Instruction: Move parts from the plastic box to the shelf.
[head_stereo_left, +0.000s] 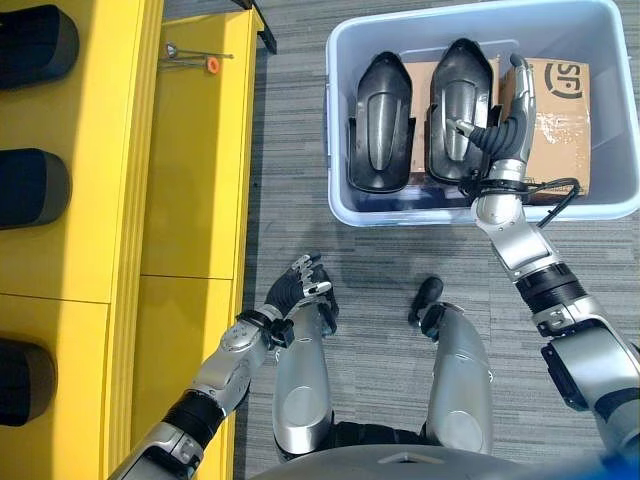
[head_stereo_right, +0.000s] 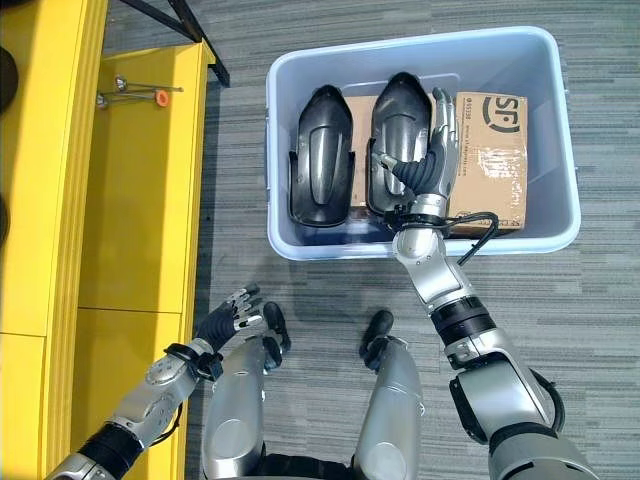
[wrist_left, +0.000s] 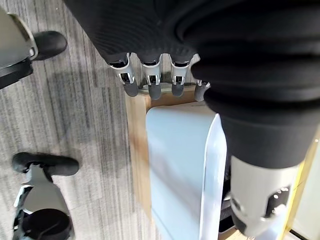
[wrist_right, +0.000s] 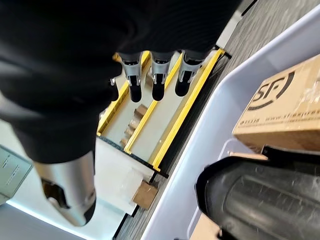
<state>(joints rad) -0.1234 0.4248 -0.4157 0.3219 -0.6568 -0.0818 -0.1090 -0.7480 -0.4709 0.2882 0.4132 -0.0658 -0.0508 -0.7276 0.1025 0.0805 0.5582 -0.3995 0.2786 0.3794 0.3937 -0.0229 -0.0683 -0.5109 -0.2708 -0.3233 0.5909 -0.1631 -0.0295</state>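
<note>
Two black moulded plastic parts (head_stereo_left: 380, 122) (head_stereo_left: 457, 108) lie yet in your pale blue plastic box (head_stereo_left: 340, 60), some sit on the yellow shelf (head_stereo_left: 100, 200), and your right hand (head_stereo_right: 430, 150) reaches the nearer part with straight, apart fingers.

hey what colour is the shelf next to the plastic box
Bright yellow shelf, clearest in the left eye view.

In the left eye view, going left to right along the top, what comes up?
Yellow shelf → left black part in the plastic box → right black part → right hand → cardboard box.
</note>
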